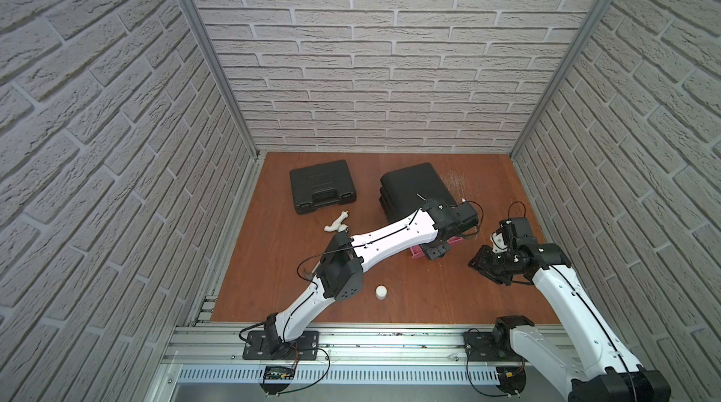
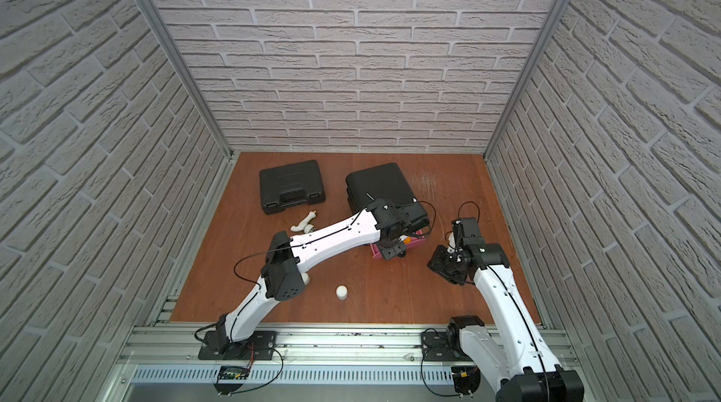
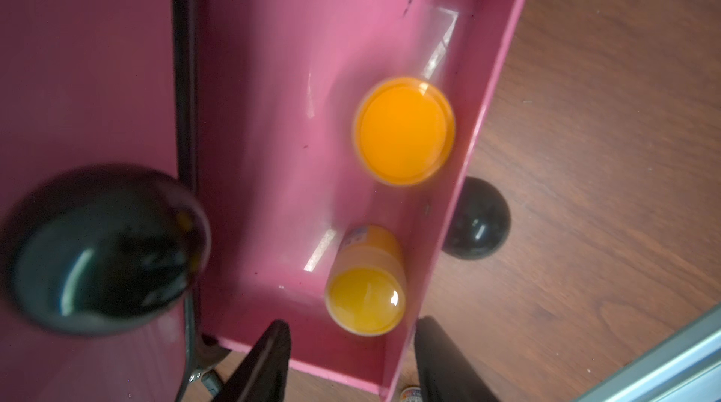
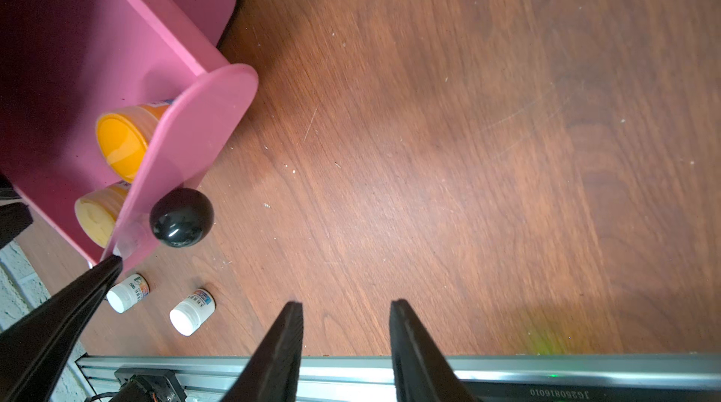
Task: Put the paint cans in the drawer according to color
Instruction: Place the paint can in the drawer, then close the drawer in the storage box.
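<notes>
The drawer chest (image 1: 413, 189) is black, and one pink drawer (image 3: 487, 107) is pulled out of it. Two orange-yellow paint cans lie inside that drawer: both upright (image 3: 404, 131). My left gripper (image 3: 355, 324) hangs just over the drawer's end, open, its fingers apart from the yellow can. Two white paint cans (image 4: 126, 294) (image 4: 191, 312) lie on the floor in front of the drawer. My right gripper (image 4: 345, 304) stands open over bare floor to the right of the drawer, holding nothing.
A flat black tool case (image 1: 322, 189) lies at the back left, with a white pipe fitting (image 1: 337, 224) in front of it. The metal rail (image 4: 507, 369) bounds the floor at the front. Black ball knobs (image 3: 478, 218) (image 3: 105, 248) stick out from the drawer fronts.
</notes>
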You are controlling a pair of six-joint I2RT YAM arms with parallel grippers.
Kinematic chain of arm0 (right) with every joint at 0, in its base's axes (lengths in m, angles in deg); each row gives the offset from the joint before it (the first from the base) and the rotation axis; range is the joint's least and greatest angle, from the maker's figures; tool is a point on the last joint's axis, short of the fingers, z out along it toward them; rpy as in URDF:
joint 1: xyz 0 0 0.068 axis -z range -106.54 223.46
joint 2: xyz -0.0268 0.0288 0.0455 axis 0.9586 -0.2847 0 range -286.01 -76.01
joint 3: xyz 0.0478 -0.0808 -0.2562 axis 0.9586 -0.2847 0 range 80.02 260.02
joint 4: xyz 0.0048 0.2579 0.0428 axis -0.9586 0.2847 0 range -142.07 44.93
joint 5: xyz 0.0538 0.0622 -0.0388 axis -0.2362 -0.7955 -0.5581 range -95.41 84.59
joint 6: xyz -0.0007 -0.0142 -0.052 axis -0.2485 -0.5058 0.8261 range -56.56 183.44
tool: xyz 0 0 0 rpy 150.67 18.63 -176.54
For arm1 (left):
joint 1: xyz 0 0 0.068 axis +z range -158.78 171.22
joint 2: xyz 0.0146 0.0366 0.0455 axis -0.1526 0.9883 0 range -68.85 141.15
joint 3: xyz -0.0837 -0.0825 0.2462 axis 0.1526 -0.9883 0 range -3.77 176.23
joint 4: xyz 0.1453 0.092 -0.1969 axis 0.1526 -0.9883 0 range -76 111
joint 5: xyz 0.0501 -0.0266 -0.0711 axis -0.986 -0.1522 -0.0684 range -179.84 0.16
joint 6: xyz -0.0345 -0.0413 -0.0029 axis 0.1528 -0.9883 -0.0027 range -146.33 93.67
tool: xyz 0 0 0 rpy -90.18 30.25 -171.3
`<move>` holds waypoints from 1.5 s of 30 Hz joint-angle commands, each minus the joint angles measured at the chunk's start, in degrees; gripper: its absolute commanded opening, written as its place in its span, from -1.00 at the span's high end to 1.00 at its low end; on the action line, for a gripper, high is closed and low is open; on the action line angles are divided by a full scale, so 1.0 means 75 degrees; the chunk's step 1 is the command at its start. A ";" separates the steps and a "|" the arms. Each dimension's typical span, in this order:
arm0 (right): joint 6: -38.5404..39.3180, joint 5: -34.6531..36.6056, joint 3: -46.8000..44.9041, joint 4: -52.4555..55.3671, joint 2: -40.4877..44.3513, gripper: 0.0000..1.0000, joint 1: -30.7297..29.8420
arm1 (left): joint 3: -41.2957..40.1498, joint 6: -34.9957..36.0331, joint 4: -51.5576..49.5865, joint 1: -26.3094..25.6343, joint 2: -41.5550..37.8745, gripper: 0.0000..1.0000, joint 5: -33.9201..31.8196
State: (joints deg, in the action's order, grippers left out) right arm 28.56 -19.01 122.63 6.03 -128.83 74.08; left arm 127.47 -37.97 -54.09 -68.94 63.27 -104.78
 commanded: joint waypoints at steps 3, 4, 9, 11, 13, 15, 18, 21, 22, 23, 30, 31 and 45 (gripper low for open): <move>0.0103 -0.0239 0.0146 0.0008 0.0003 0.19 0.0057 | 0.0138 -0.0144 0.0015 -0.0027 -0.0511 -0.14 -0.0221; 0.0097 -0.0351 0.0121 -0.0034 -0.0032 0.20 0.0055 | 0.0099 -0.0167 0.0092 -0.0061 -0.0705 -0.14 -0.0245; -0.0286 -0.0944 -0.0293 -0.0753 -0.0141 0.28 0.0046 | -0.0625 -0.0584 0.0883 -0.0170 -0.2078 -0.09 -0.0278; -0.0438 -0.1145 -0.0424 -0.1110 -0.0195 0.33 0.0033 | -0.1147 -0.0854 0.1248 -0.0091 -0.2692 -0.07 -0.0406; -0.0623 -0.1263 -0.0562 -0.1527 -0.0296 0.35 0.0011 | -0.1757 -0.1210 0.1629 0.0152 -0.3283 -0.04 -0.0352; -0.0886 -0.1439 -0.0757 -0.2063 -0.0424 0.35 -0.0014 | -0.2511 -0.1654 0.2156 0.0551 -0.3939 -0.05 -0.0188; -0.1221 -0.1607 -0.0933 -0.2722 -0.0718 0.36 -0.0085 | -0.3644 -0.2270 0.3000 0.1238 -0.4781 -0.08 0.0203; -0.1455 -0.1636 -0.0938 -0.3232 -0.1093 0.37 -0.0186 | -0.4607 -0.2821 0.3666 0.2001 -0.5392 -0.10 0.0817; -0.1499 -0.1641 -0.0915 -0.3363 -0.1186 0.37 -0.0201 | -0.4798 -0.2912 0.3775 0.2170 -0.5483 -0.10 0.0976; -0.1563 -0.1649 -0.0871 -0.3479 -0.1292 0.37 -0.0209 | -0.4992 -0.2998 0.3865 0.2338 -0.5574 -0.10 0.1110; -0.1810 -0.1640 -0.0488 -0.4045 -0.1974 0.37 -0.0269 | -0.5841 -0.3405 0.4171 0.2702 -0.6005 -0.10 0.1301; -0.1819 -0.1654 -0.0440 -0.4087 -0.2074 0.37 -0.0271 | -0.5960 -0.3487 0.4204 0.2710 -0.6082 -0.11 0.1235; -0.2074 -0.1865 0.0087 -0.4521 -0.2658 0.35 -0.0463 | -0.6605 -0.3805 0.4280 0.2785 -0.6436 -0.12 0.0980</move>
State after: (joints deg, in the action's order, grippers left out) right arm 14.09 -31.73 121.38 -24.30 -147.80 71.42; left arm 78.99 -65.56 -23.95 -48.59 15.86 -96.70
